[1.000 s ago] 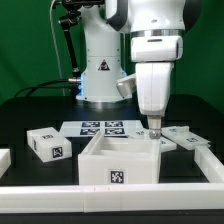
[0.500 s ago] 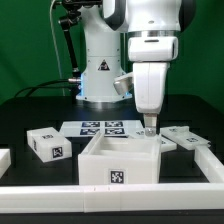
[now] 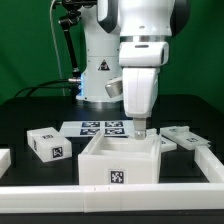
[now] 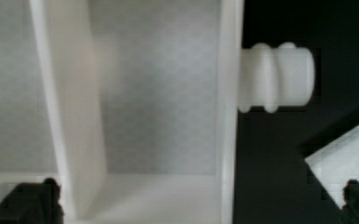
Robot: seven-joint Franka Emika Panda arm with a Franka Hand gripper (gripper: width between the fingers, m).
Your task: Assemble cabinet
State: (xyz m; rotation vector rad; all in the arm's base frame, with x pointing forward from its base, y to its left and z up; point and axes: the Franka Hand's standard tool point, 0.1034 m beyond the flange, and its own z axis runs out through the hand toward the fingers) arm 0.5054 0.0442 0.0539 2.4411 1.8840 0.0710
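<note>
The cabinet (image 3: 119, 161) is a big open-topped white box with a tag on its front, standing at the front middle of the black table. My gripper (image 3: 140, 129) hangs just above its back rim, towards the exterior view's right, jaws wide open and empty. In the wrist view the cabinet's white walls (image 4: 140, 100) fill most of the picture. A ribbed white knob (image 4: 279, 76) sticks out from the outer wall. My gripper (image 4: 194, 205) straddles that wall, and the dark fingertips (image 4: 28, 203) touch nothing.
The marker board (image 3: 100, 128) lies behind the cabinet. A tagged white block (image 3: 48, 143) sits on the exterior view's left, and flat tagged white parts (image 3: 186, 137) on its right. A white rail (image 3: 110, 196) borders the table's front. The arm's base (image 3: 100, 65) stands at the back.
The arm has shifted towards the exterior view's left, bringing the open gripper from beside the cabinet's corner to over its back rim. The parts on the table have not moved.
</note>
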